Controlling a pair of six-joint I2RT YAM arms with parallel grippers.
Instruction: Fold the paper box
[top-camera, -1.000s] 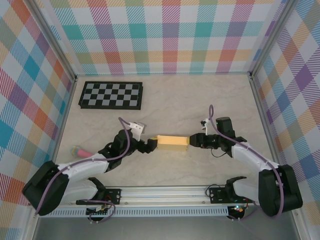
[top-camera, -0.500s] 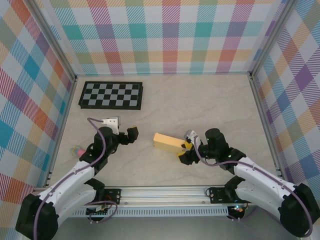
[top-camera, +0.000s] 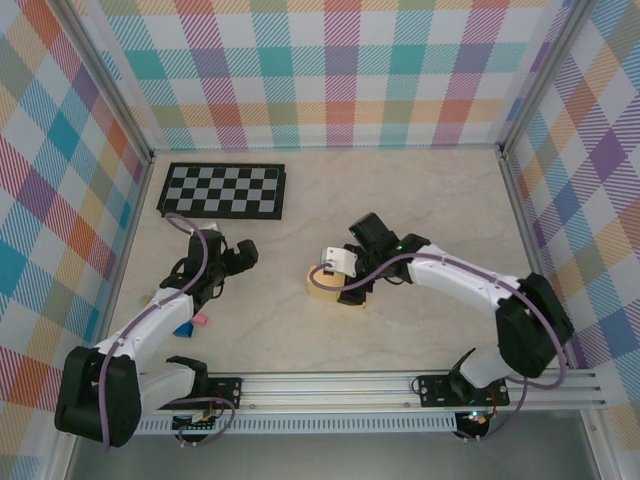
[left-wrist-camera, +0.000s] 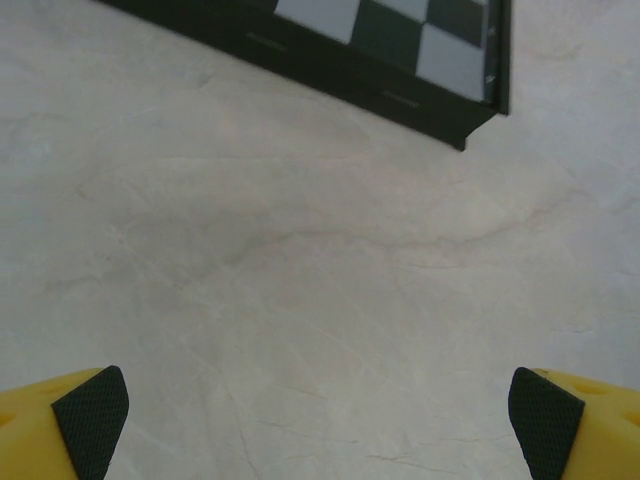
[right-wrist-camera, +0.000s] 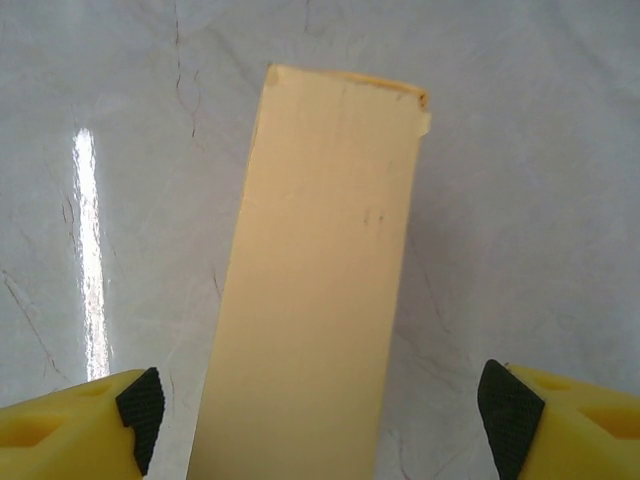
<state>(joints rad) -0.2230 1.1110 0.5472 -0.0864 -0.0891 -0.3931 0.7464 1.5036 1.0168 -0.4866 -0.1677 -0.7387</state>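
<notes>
The paper box is a flat yellow-orange rectangular box lying on the marble table. My right gripper hangs just above its near end, open, with its two black pads either side of the box and clear of it. From the top view the box is partly hidden under the right wrist, with the right gripper over it. My left gripper sits well to the left of the box. It is open, with bare table between its pads.
A black-and-white checkerboard lies at the back left, and its corner is ahead of the left gripper. Small pink and blue items lie by the left arm. Plaid walls enclose the table; a metal rail runs along the front.
Both grippers were at the box's ends. The left arm has drawn back to the left. The right gripper has let go, opened wide and swung over the box, which has shifted.
</notes>
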